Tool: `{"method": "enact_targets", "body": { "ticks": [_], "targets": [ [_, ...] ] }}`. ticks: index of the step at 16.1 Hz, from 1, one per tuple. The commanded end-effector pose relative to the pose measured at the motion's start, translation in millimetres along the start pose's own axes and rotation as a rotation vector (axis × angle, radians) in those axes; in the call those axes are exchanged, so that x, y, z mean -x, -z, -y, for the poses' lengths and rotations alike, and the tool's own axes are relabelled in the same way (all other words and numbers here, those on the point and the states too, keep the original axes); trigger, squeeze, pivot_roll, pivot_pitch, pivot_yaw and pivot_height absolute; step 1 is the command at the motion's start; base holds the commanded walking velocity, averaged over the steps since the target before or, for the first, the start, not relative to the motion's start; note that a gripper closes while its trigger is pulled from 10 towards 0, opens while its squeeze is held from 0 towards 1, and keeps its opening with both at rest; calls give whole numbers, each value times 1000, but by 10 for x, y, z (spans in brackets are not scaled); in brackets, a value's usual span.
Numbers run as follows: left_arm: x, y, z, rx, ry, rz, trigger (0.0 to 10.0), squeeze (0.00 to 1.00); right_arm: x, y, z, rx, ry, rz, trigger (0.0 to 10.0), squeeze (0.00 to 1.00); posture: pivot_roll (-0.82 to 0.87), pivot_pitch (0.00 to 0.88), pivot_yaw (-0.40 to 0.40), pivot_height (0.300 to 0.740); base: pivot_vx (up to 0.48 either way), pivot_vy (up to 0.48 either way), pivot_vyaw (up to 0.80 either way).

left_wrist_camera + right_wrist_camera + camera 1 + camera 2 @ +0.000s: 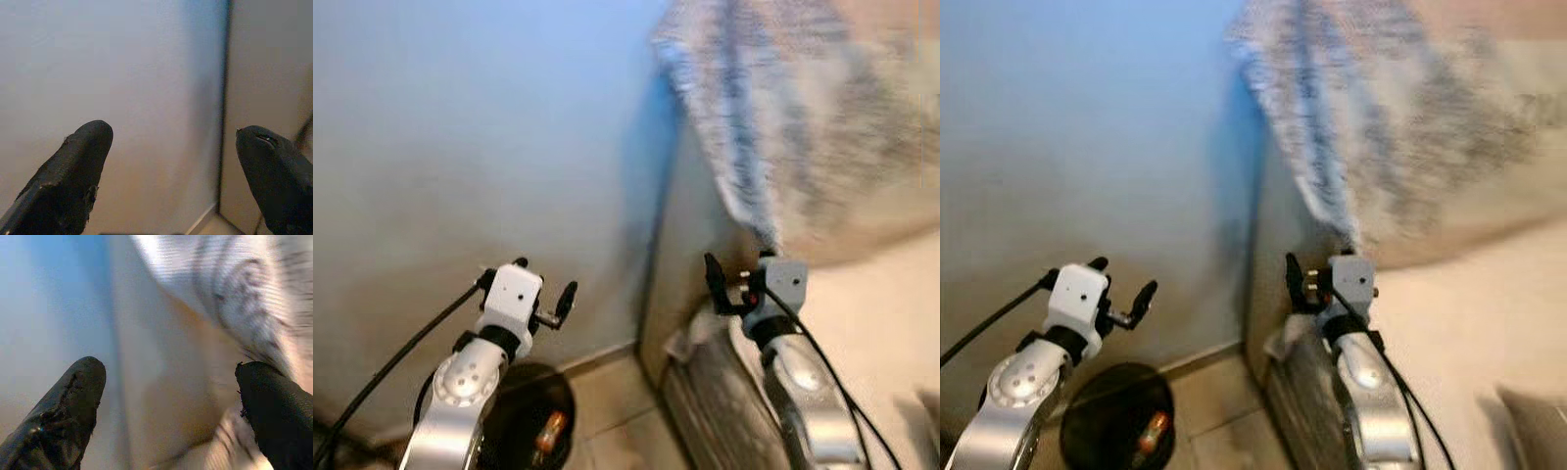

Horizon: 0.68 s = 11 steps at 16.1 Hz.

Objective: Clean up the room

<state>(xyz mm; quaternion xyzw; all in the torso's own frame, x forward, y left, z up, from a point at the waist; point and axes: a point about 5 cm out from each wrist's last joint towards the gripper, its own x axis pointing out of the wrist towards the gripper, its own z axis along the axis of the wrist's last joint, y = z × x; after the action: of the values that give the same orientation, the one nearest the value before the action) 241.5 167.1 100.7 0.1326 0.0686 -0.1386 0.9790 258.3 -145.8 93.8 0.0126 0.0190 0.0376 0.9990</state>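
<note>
A grey-and-white scroll-patterned blanket (783,108) hangs over a beige piece of furniture (690,245) on the right, blurred. Its lowest corner (764,233) dangles just above my right gripper (739,266). In the right wrist view that gripper (170,369) is open, with the blanket (230,289) ahead of the fingertips and nothing between them. My left gripper (545,279) is raised in front of the pale wall (460,147). It stands open and empty in the left wrist view (171,133).
A round black bin (524,416) sits on the tiled floor (617,401) under my left arm, with an orange item (551,428) inside. Striped cloth (720,392) lies low beside my right arm. Wall and furniture meet in a narrow corner (651,294).
</note>
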Motion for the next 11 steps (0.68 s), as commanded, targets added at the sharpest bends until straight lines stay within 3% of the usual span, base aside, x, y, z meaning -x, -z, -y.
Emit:
{"method": "enact_targets", "body": {
  "ticks": [1, 3, 8, 9, 11],
  "targets": [
    [0, -28, -12, -13, -16, 17, 10000, 0, -4, -5, 71, 21, 42, 13, 10000, 0, 74, 0, -7, 740, 0, 0, -800],
    [-24, -83, -89, -47, -120, 86, 10000, 0, -31, -42, 77, -81, 84, 27, 10000, 0, 75, 0, -10, 740, 0, 0, -800],
    [-44, -140, -166, -10, -199, 140, 10000, 0, -34, -49, 112, -117, 73, 4, 10000, 0, 73, 0, -11, 740, 0, 0, -800],
    [-44, -155, -175, -4, -203, 157, 10000, 0, -40, -74, 161, -88, 121, 26, 10000, 0, 73, 0, -11, 740, 0, 0, -800],
    [-39, -133, -124, 22, -132, 115, 10000, 0, -32, -48, 224, -122, 167, -10, 10000, 0, 74, 0, -14, 740, 0, 0, -731]
  ]
}}
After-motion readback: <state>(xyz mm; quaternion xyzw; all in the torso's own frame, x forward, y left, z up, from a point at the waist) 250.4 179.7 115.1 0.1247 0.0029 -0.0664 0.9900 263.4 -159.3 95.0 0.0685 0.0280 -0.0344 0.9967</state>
